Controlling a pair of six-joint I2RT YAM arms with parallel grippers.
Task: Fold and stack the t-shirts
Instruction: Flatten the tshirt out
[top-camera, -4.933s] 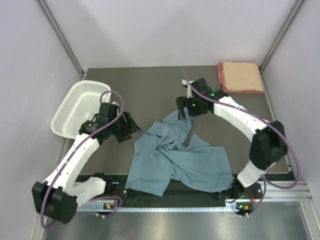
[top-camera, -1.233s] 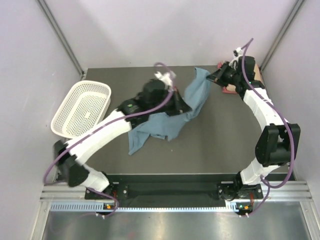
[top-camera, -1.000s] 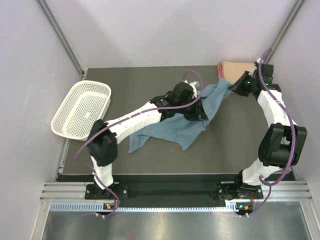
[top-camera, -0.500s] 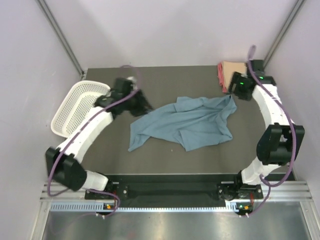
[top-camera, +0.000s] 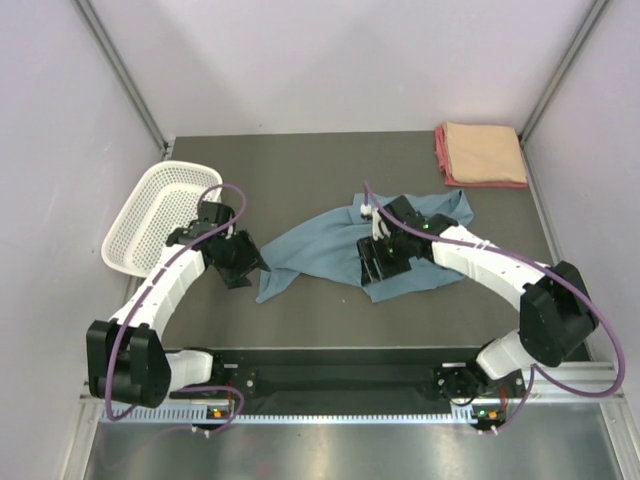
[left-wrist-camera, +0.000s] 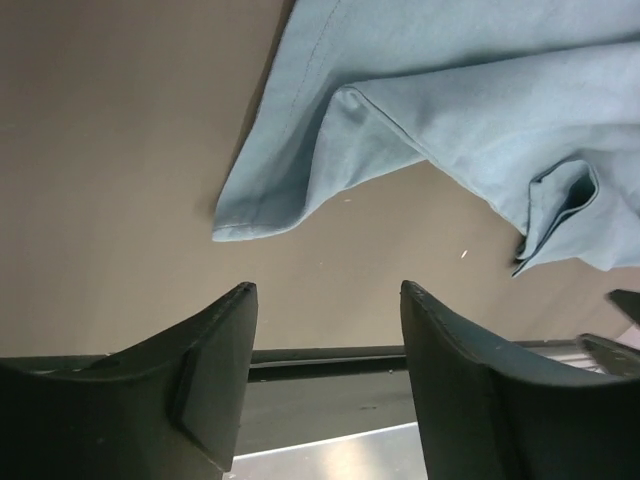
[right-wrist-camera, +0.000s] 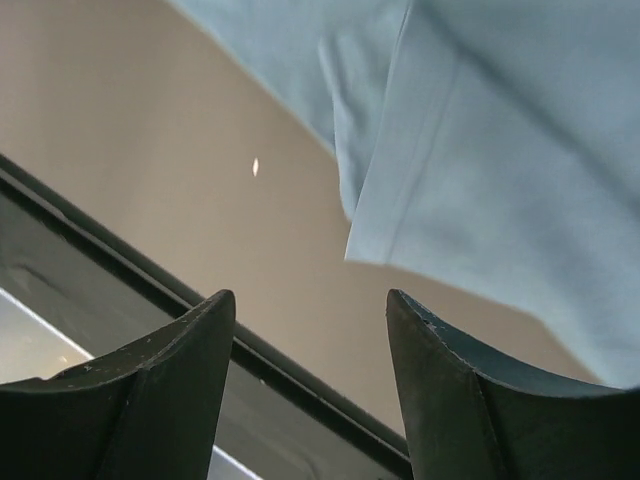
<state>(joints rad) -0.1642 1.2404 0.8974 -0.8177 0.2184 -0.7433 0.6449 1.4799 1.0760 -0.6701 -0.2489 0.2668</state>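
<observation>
**Overhead view.** A dark table (top-camera: 300, 165) holds a large blue-grey t-shirt (top-camera: 315, 245), lying crumpled and spread across the middle. At the far right corner a folded peach t-shirt (top-camera: 482, 150) sits on top of a folded pink-red t-shirt (top-camera: 439, 152), of which only an edge shows. A white mesh basket (top-camera: 160, 215) stands at the far left. The left gripper (top-camera: 243, 268) hangs just beside the shirt's near left corner. The right gripper (top-camera: 378, 265) hangs over the shirt's near edge, right of centre.

**Left wrist view.** The left gripper (left-wrist-camera: 328, 292) has its jaws spread wide with nothing between them. Beyond the fingertips lies bare table, and past that a hemmed corner of the blue-grey shirt (left-wrist-camera: 255, 210), flat and a little apart from the fingers.

**Right wrist view.** The right gripper (right-wrist-camera: 310, 300) also has its jaws parted and holds nothing. A stitched hem corner of the shirt (right-wrist-camera: 365, 245) lies just ahead of it.

The cloth looks light, limp and thin, so it will probably sag and bunch when lifted. The hemmed corners seem the firmest places to pinch. Taking one in each gripper should let the shirt be pulled flat.
</observation>
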